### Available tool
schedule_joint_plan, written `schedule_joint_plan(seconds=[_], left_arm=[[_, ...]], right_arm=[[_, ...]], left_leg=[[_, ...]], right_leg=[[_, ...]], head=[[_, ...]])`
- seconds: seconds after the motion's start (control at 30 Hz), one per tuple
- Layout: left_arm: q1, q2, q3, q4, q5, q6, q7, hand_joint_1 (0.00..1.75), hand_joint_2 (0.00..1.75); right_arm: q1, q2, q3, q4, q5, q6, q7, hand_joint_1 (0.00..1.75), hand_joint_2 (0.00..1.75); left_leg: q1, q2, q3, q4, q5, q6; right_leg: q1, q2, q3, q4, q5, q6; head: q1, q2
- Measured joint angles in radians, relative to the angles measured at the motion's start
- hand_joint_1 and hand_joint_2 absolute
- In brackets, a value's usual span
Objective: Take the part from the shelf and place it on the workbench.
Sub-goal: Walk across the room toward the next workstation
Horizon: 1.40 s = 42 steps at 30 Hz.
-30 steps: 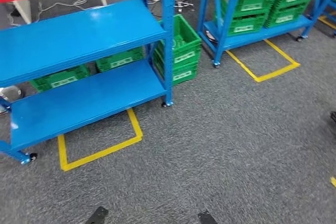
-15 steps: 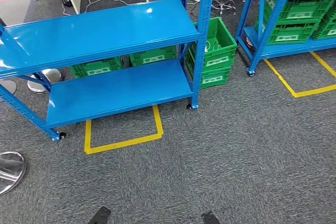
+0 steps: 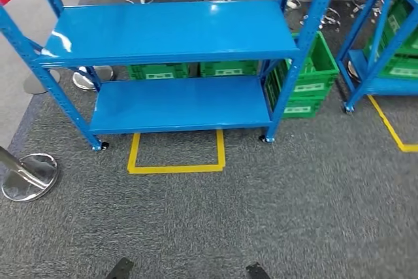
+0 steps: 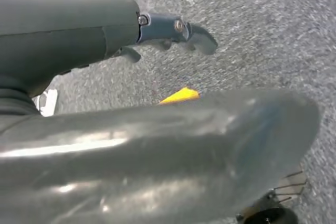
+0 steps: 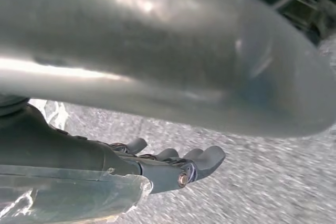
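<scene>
1. while the robot faces the blue shelf (image 3: 170, 31), its left hand (image 4: 174, 32) hangs over carpet, fingers apart and holding nothing, likely because nothing is within reach yet.
2. no part can be made out on either board.
3. the right hand (image 5: 178, 166) likewise hangs with fingers apart and bare.

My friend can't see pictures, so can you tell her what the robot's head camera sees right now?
A blue metal shelf rack with two bare shelves stands on grey carpet, over a yellow tape outline. Green crates sit behind and beside it, and a shiny round stand base is at the left.
</scene>
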Motion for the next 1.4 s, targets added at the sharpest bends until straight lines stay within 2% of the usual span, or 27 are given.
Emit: schedule_joint_plan(seconds=[0.03,0.07,0.1,0.13,0.17,0.2,0.27,0.3,0.33,0.37,0.4,0.5,0.53,0.6,0.63,0.73,0.77,0.8,1.4], left_arm=[[-0.001,0.0,0.0,0.0,0.0,0.001,0.0,0.0,0.0],[-0.003,-0.001,0.001,0.0,0.0,0.001,0.0,0.0,0.0],[-0.003,-0.002,0.001,0.0,0.0,0.001,0.0,0.0,0.0],[-0.002,-0.002,0.002,0.0,0.0,0.001,-0.001,0.0,0.0],[-0.001,-0.002,0.002,0.0,0.0,0.0,-0.001,0.0,0.0],[0.0,-0.003,0.003,0.0,0.0,0.0,-0.001,0.0,0.0],[0.0,-0.003,0.004,0.0,0.0,-0.001,-0.001,0.0,0.0],[0.0,-0.003,0.005,0.0,0.0,-0.001,-0.001,0.0,0.0],[0.0,-0.003,0.005,0.0,0.0,-0.001,-0.001,0.0,0.0],[0.0,-0.002,0.006,0.0,0.0,-0.001,-0.001,0.0,0.0],[0.0,-0.002,0.006,0.0,0.0,-0.001,-0.001,0.0,0.0],[0.0,0.0,0.008,0.0,0.0,-0.001,-0.001,0.0,0.0],[0.0,0.0,0.01,0.0,0.0,-0.001,-0.001,0.0,0.0],[-0.001,-0.001,0.014,0.0,0.0,-0.001,-0.001,0.0,0.0],[-0.001,-0.001,0.016,0.0,0.0,-0.001,-0.001,0.0,0.0],[0.0,-0.001,0.02,0.0,0.0,-0.002,-0.001,0.0,0.0],[0.0,-0.001,0.021,0.0,0.0,-0.002,-0.001,0.0,0.0],[0.0,-0.001,0.022,0.0,-0.001,-0.002,-0.001,0.0,0.0],[0.009,-0.001,0.031,0.0,-0.005,-0.017,-0.02,0.0,0.0]], right_arm=[[0.001,0.0,0.0,0.0,-0.005,-0.002,-0.003,0.0,0.0],[0.003,0.0,0.0,0.0,-0.008,-0.003,-0.005,0.0,0.0],[0.005,0.0,0.0,0.0,-0.01,-0.004,-0.005,0.0,0.0],[0.007,0.0,0.0,0.0,-0.012,-0.004,-0.005,0.0,0.0],[0.008,0.0,0.0,0.0,-0.012,-0.005,-0.005,0.0,0.0],[0.008,0.0,0.0,0.0,-0.012,-0.005,-0.005,0.0,0.0],[0.006,0.0,0.0,0.0,-0.012,-0.006,-0.005,0.0,0.0],[0.004,0.0,0.0,0.0,-0.012,-0.006,-0.005,0.0,0.0],[0.003,0.001,0.0,0.0,-0.012,-0.006,-0.005,0.0,0.0],[0.003,0.001,0.0,0.0,-0.012,-0.006,-0.005,0.0,0.0],[0.004,0.001,0.0,0.0,-0.012,-0.006,-0.005,0.0,0.0],[0.005,0.001,0.0,0.0,-0.012,-0.007,-0.005,0.0,0.0],[0.004,0.002,0.0,0.0,-0.012,-0.007,-0.005,0.0,0.0],[0.003,0.002,0.0,0.0,-0.012,-0.007,-0.005,0.0,0.0],[0.003,0.002,-0.001,0.0,-0.012,-0.007,-0.005,0.0,0.0],[0.002,0.002,-0.001,0.0,-0.012,-0.01,-0.005,0.0,0.0],[0.002,0.002,-0.001,0.0,-0.012,-0.012,-0.005,0.0,0.0],[0.002,0.002,-0.001,0.0,-0.012,-0.014,-0.005,0.0,0.0],[0.009,0.002,-0.001,0.0,-0.013,-0.02,0.001,0.0,0.0]], left_leg=[[0.001,-0.008,0.0,0.0,0.001,0.004],[0.001,-0.017,0.0,0.0,0.0,0.007],[0.001,-0.025,0.0,0.0,0.0,0.008],[0.001,-0.033,0.0,0.0,0.0,0.009],[0.001,-0.039,0.002,0.0,0.0,0.008],[0.002,-0.044,0.003,0.001,-0.001,0.007],[0.002,-0.054,0.005,0.005,-0.004,0.0],[0.001,-0.057,0.004,0.007,-0.005,-0.006],[-0.001,-0.058,0.003,0.008,-0.005,-0.012],[-0.003,-0.059,0.001,0.009,-0.005,-0.015],[-0.002,-0.059,0.0,0.007,-0.003,-0.008],[-0.003,-0.059,-0.001,0.003,0.004,0.025],[-0.003,-0.059,0.0,0.001,0.005,0.026],[-0.002,-0.059,0.001,-0.003,0.008,0.021],[-0.001,-0.059,0.001,-0.005,0.009,0.014],[0.004,-0.059,0.003,-0.011,0.011,-0.023],[0.005,-0.059,0.003,-0.011,0.011,-0.031],[0.006,-0.059,0.003,-0.011,0.011,-0.034],[0.002,-0.059,0.002,-0.011,0.009,-0.033]], right_leg=[[-0.002,0.03,-0.027,0.057,-0.03,0.003],[-0.003,0.047,-0.061,0.127,-0.062,0.005],[-0.003,0.055,-0.093,0.188,-0.084,0.006],[-0.002,0.058,-0.114,0.223,-0.088,0.007],[-0.003,0.059,-0.118,0.219,-0.071,0.007],[-0.005,0.059,-0.103,0.177,-0.037,0.007],[-0.009,0.064,-0.046,0.042,0.032,0.008],[-0.01,0.068,-0.024,-0.007,0.051,0.005],[-0.01,0.072,-0.012,-0.034,0.057,0.0],[-0.01,0.075,-0.01,-0.042,0.055,-0.005],[-0.009,0.076,-0.011,-0.043,0.059,-0.01],[-0.008,0.077,-0.014,-0.045,0.063,-0.016],[-0.007,0.076,-0.014,-0.045,0.063,-0.018],[-0.005,0.076,-0.015,-0.044,0.063,-0.022],[-0.003,0.076,-0.015,-0.044,0.063,-0.024],[0.0,0.076,-0.016,-0.043,0.063,-0.027],[0.0,0.076,-0.017,-0.043,0.063,-0.027],[0.001,0.076,-0.017,-0.043,0.063,-0.028],[-0.003,0.076,-0.013,-0.051,0.067,-0.024]], head=[[0.003,0.0],[0.006,0.0],[0.008,0.0],[0.008,0.0],[0.008,0.0],[0.008,0.0],[0.01,0.0],[0.01,0.0],[0.01,0.0],[0.01,0.0],[0.009,0.0],[0.009,0.0],[0.009,0.0],[0.009,0.0],[0.009,0.0],[0.01,0.0],[0.01,0.0],[0.01,0.0],[0.01,0.0]])
